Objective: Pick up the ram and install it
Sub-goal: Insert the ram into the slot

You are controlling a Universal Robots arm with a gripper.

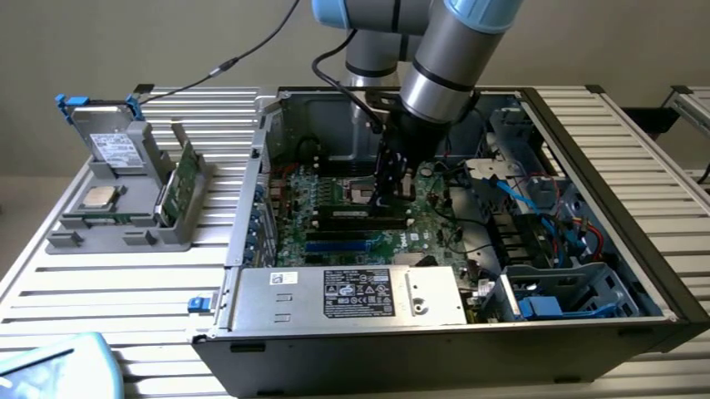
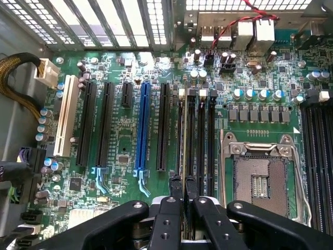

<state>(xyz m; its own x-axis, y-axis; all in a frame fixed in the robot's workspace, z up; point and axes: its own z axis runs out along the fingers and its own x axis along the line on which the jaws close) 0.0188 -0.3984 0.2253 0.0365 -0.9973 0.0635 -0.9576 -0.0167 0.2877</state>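
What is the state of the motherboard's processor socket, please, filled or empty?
Empty: the processor socket shows its bare contacts, with no chip seated in it.

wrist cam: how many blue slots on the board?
1. The blue slot sits between black slots, near the ram held by the gripper. More may be hidden under the gripper.

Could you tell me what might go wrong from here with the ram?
1. The ram, held edge-on in the gripper, is over closely packed slots; a slight offset could press it onto a slot wall or the neighbouring slot.
2. The open CPU socket lies right beside those slots; a slip or drop could damage its bare contacts.
3. Whether the slot latches stand open cannot be told; shut ones could block seating.
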